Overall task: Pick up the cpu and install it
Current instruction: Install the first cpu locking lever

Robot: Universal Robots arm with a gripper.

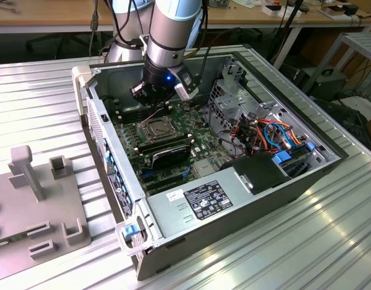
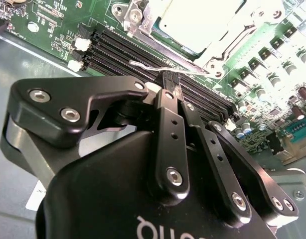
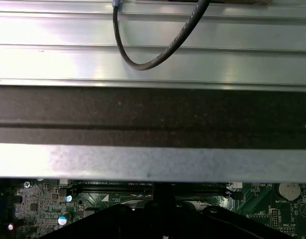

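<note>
A ribbed, silvery metal table (image 1: 330, 229) carries everything; an open computer case (image 1: 246, 208) lies flat on it, its inside facing up; toward the exterior view's left, well apart from the case, a grey fixture plate (image 1: 43, 205) with upright pegs and brackets rests on the same surface.

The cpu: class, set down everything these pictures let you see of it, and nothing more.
The cpu is a flat square chip with a pale grey, metallic-looking top, glaring bright in the second wrist view. It lies level inside the metal-framed socket on the green motherboard, beside the black memory slots. In the exterior view it shows as a small dull square inside the open case. The gripper hangs near it, fingers together, holding nothing and not touching the chip.
</note>
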